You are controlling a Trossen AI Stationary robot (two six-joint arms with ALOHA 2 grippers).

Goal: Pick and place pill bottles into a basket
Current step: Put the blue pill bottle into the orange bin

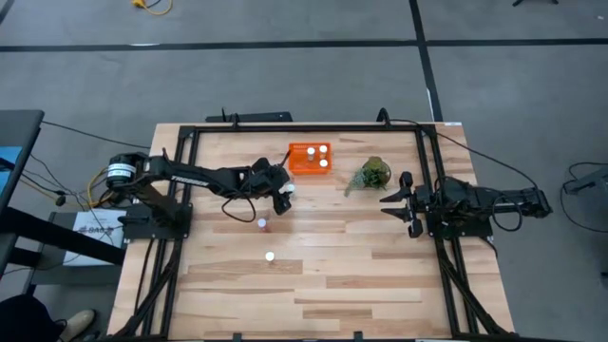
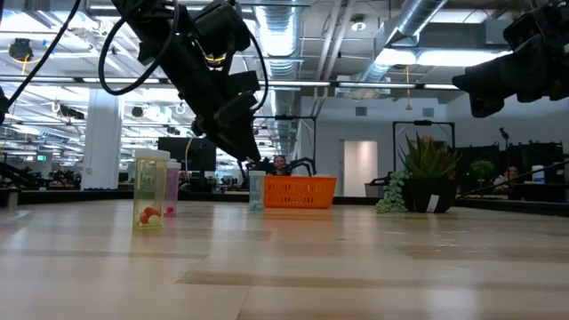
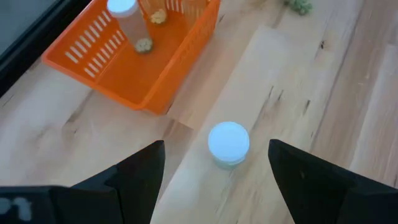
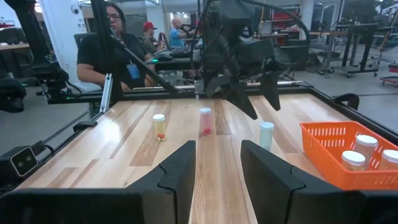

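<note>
— What's on the table point(image 1: 323, 285)?

— The orange basket point(image 1: 310, 160), just beyond the left jaws point(image 1: 283, 197), holds three pill bottles point(image 1: 323, 163).

— And those jaws?

— Spread wide, gripping nothing, above a pale-blue capped bottle point(image 3: 228, 144) standing between them. Two more bottles point(image 1: 262, 223) stand nearer the table's front.

— The right jaws point(image 1: 396, 204)?

— Partly closed, waiting beside the plant point(image 1: 372, 175).

Light: we see bright, even overhead lighting | Source: ceiling strips far behind the basket point(image 2: 300, 191) | Shadows: soft, faint beneath the left gripper point(image 1: 282, 195) | Focus: foreground table point(image 2: 356, 267) slightly blurred
</note>
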